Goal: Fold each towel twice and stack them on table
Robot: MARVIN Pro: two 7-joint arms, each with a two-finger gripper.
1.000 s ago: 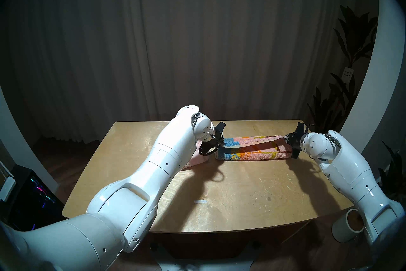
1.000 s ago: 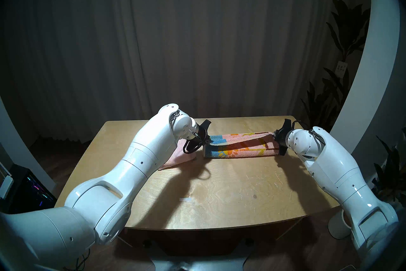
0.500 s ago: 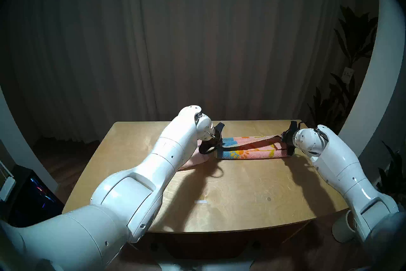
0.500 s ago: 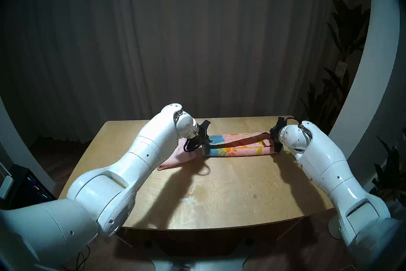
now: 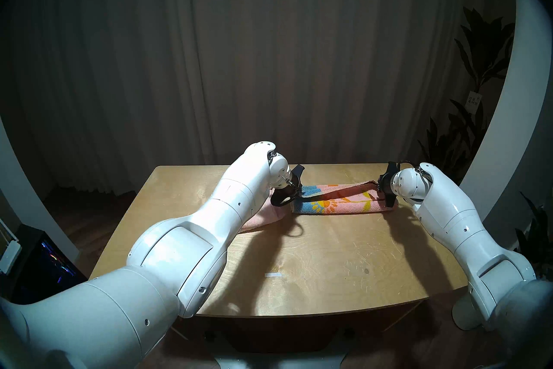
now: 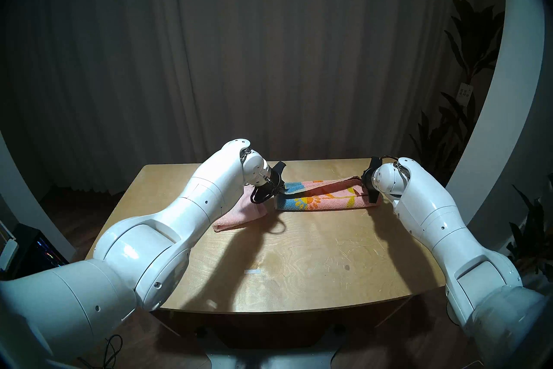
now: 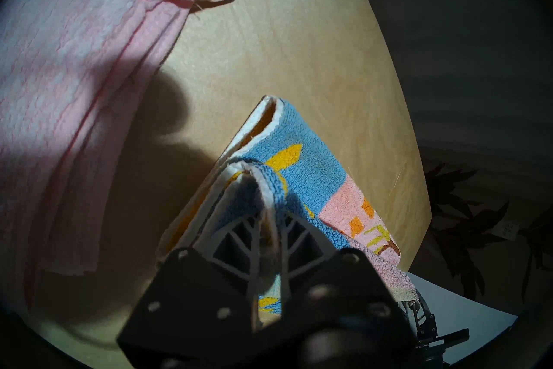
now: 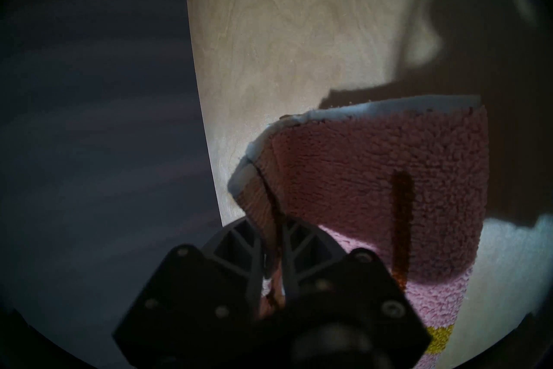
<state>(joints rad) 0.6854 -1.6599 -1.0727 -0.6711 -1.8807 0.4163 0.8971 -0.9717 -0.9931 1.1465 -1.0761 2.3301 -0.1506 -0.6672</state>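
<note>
On the worktop, both arms' jaws are pinched tight on the bright towel, folding it over. Next they should lay the edge down flat, then let go.

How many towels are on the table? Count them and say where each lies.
2. The patterned towel lies across the far middle of the table, a hand gripping each end. The pink towel lies folded to its left, partly hidden behind the left arm.

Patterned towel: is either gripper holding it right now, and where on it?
Both are. The left gripper is shut on the patterned towel at its blue-end corner, and the right gripper is shut on the corner at the pink end, edge lifted.
</note>
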